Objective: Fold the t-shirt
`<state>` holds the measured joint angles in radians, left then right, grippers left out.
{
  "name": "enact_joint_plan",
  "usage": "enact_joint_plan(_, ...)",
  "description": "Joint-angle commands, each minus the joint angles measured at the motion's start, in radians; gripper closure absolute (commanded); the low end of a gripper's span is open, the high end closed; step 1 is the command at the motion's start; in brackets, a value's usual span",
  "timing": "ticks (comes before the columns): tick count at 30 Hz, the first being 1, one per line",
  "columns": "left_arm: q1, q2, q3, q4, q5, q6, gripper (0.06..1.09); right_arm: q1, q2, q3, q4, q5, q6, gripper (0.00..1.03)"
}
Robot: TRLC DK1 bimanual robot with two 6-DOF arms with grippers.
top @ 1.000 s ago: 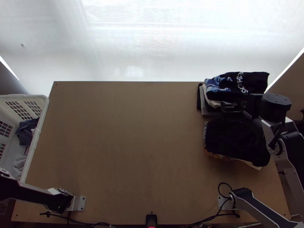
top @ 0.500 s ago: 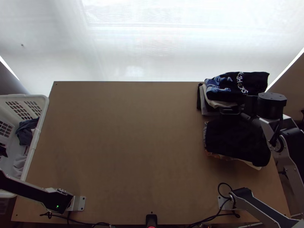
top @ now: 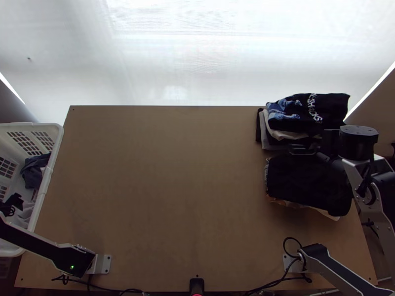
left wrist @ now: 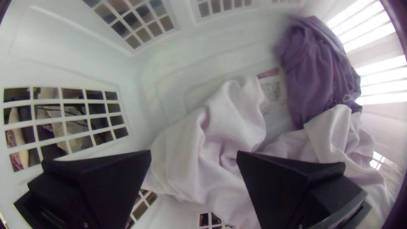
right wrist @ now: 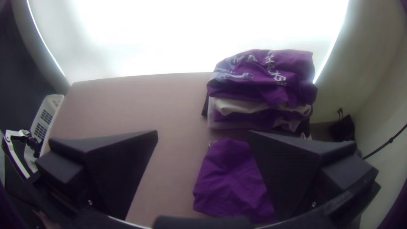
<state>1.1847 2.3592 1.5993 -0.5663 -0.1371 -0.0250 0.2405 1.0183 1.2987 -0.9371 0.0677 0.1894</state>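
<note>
In the top view my left gripper (top: pixel 14 201) is over the white basket at the left. The left wrist view has this gripper (left wrist: pixel 193 154) open, its fingers apart above a bunched white cloth (left wrist: pixel 212 144) in the basket. Beside that lie another pale cloth (left wrist: pixel 335 135) and a crumpled dark one (left wrist: pixel 316 68). My right gripper (top: pixel 302 148) hangs above the stacked clothes at the table's right side; in the right wrist view the gripper (right wrist: pixel 202 133) is open with nothing between its fingers. Below it is a folded black garment (top: pixel 306 182).
The white basket (top: pixel 49 167) stands against the table's left edge. At the back right rises a stack of folded clothes with a printed black shirt (top: pixel 326 108) on top. Bare wooden tabletop (top: pixel 163 187) stretches between basket and stacks.
My left gripper has come into the top view at the left edge, over the basket. The right arm has shifted slightly near the stacks; the clothes there lie as before.
</note>
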Motion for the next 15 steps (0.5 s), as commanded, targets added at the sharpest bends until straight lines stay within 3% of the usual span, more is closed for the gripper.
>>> enact_joint_plan(1, -0.011, 0.104, 0.065, 0.039, -0.019, 0.030, 0.11, 0.008, -0.014, 0.008, -0.029, 0.000, 0.002, 0.04)
enact_joint_plan(9, -0.033, 0.196, 0.143, 0.026, -0.036, 0.030, 0.11, 0.006, -0.021, 0.054, -0.072, 0.001, 0.004, 0.04)
enact_joint_plan(11, -0.043, 0.198, 0.140, 0.013, -0.038, 0.030, 0.32, 0.006, -0.021, 0.068, -0.080, 0.001, 0.002, 0.04)
enact_joint_plan(12, -0.045, 0.198, 0.139, 0.014, -0.041, 0.030, 0.48, 0.006, -0.021, 0.074, -0.083, 0.001, 0.004, 0.04)
enact_joint_plan(14, -0.045, 0.207, 0.145, 0.020, -0.061, 0.037, 0.95, 0.006, -0.023, 0.085, -0.083, 0.001, 0.004, 0.04)
enact_joint_plan(15, -0.042, 0.218, 0.156, 0.016, -0.059, 0.065, 1.03, 0.006, -0.023, 0.091, -0.083, 0.001, 0.005, 0.04)
